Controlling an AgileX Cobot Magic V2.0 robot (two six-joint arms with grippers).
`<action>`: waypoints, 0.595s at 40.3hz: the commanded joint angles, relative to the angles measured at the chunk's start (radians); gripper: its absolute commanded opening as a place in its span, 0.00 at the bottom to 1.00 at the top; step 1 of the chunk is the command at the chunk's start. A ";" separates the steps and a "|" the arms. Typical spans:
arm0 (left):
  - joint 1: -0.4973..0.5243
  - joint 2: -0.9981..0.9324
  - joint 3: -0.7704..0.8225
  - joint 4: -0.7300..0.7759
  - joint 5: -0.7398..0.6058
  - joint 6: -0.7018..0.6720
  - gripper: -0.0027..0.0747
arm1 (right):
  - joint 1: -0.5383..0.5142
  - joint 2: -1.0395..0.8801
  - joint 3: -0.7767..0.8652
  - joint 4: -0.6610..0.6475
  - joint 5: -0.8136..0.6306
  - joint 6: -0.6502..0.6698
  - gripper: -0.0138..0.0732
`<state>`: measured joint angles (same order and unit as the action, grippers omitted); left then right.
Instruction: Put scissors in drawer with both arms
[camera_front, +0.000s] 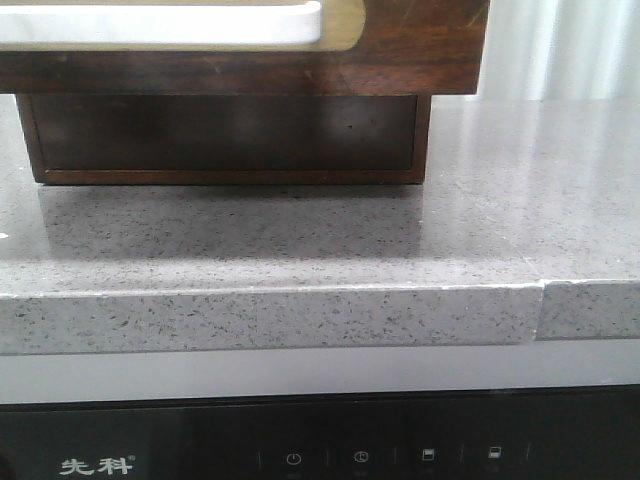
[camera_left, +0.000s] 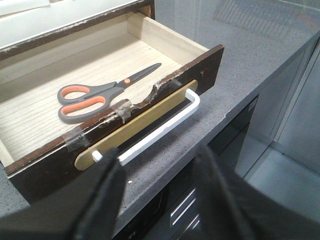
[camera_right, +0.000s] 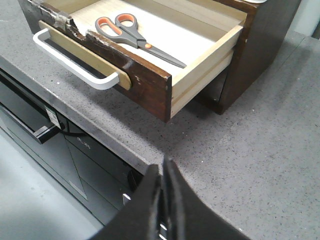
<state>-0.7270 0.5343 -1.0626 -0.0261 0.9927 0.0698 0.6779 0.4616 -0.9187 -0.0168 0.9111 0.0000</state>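
Observation:
The scissors (camera_left: 100, 92), with dark grey handles and orange-lined loops, lie flat on the pale wood floor of the open drawer (camera_left: 210, 65). They also show in the right wrist view (camera_right: 132, 36). The drawer (camera_right: 145, 82) is pulled out over the counter, and its dark front with the white handle (camera_left: 165, 127) fills the top of the front view (camera_front: 400, 50). My left gripper (camera_left: 160, 180) is open and empty, in front of the handle and apart from it. My right gripper (camera_right: 164, 167) is shut and empty, off the drawer's corner above the counter. Neither gripper shows in the front view.
The grey speckled stone counter (camera_front: 300, 240) carries the dark wooden cabinet (camera_front: 230, 140) that houses the drawer. The counter's front edge (camera_front: 270, 315) lies just below the drawer, with a black appliance panel (camera_front: 330, 450) under it. The drawer's top rim (camera_left: 145, 97) is chipped and taped.

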 joint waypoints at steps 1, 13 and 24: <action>-0.007 0.016 -0.021 -0.006 -0.079 -0.011 0.21 | -0.007 0.007 -0.022 0.001 -0.081 0.000 0.08; -0.007 0.016 -0.021 -0.006 -0.080 -0.011 0.01 | -0.007 0.007 -0.021 -0.011 -0.089 0.000 0.08; -0.007 0.016 -0.021 -0.006 -0.080 -0.011 0.01 | -0.007 0.007 -0.021 -0.009 -0.085 0.000 0.08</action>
<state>-0.7270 0.5343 -1.0626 -0.0261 0.9927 0.0698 0.6779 0.4616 -0.9187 -0.0168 0.9054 0.0000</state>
